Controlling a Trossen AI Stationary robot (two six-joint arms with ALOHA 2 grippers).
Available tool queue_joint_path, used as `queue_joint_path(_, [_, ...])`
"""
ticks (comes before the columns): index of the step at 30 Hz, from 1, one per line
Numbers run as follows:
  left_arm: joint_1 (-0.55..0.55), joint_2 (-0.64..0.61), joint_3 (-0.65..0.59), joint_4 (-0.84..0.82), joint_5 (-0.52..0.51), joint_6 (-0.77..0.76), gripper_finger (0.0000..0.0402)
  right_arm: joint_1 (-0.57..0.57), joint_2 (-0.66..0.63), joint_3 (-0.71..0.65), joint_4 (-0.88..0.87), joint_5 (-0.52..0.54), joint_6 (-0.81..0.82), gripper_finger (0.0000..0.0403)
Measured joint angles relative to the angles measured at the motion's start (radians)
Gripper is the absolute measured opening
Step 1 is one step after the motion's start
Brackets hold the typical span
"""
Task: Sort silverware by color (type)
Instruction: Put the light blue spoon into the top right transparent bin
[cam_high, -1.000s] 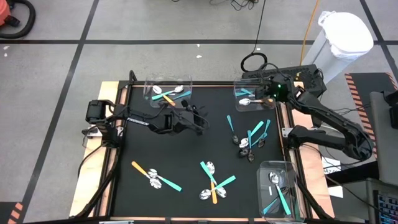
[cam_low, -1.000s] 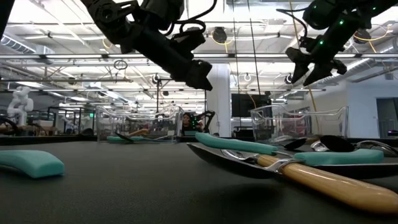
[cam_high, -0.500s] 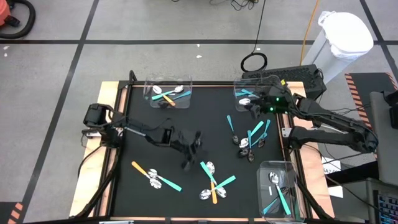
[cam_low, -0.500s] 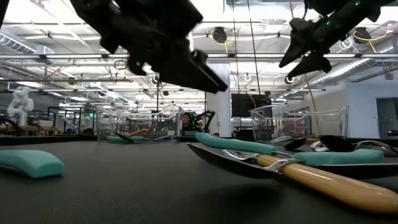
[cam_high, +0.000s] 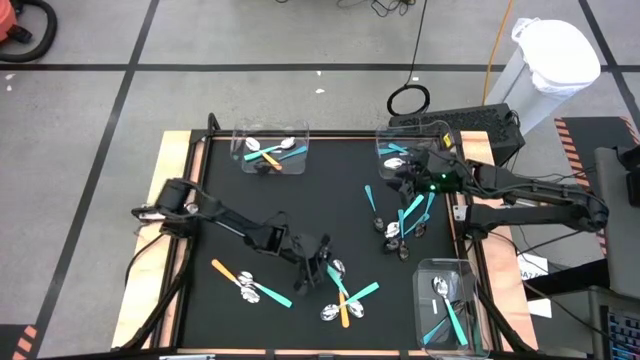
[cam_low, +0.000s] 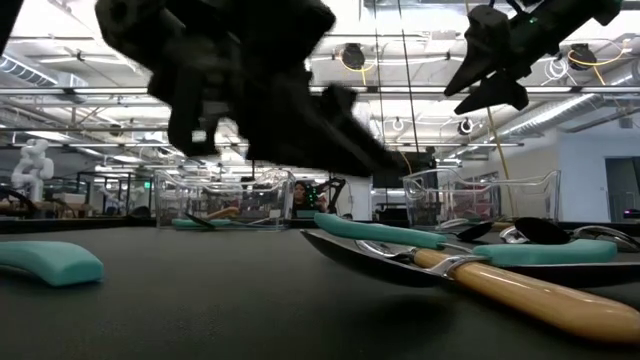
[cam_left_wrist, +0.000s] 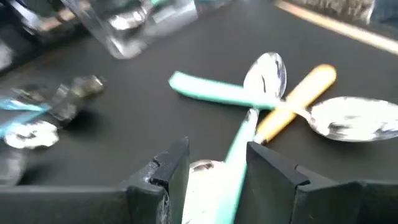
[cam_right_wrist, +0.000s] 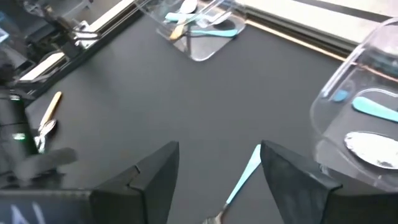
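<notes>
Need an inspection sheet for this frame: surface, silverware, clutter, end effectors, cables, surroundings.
Surface: black mat on a wood-edged table.
Job's things: loose silverware in three groups: crossed teal and orange pieces at front centre, an orange and teal pair at front left, a teal cluster toward the right. More lie in three clear bins.
Clutter: nothing seen.
End effectors: left end effector open, low over the crossed pieces, a teal handle between its fingers; right end effector open, empty, above the teal cluster.
Cables: a coil on the floor behind the table.
Surroundings: white bagged bin at far right.
</notes>
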Motion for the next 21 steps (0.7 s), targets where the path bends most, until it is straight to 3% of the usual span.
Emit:
queue_joint_path(12, [0.000, 0.116, 0.080, -0.095, 0.006, -0.027, 0.0152, 0.061, 0.001, 0.000, -0.008, 0.004, 0.012, 0.0221])
queue_joint_path(21, [0.002, 0.114, 0.080, -0.132, -0.007, -0.074, 0.0044, 0.065, 0.057, 0.000, 0.000, 0.030, 0.010, 0.0221])
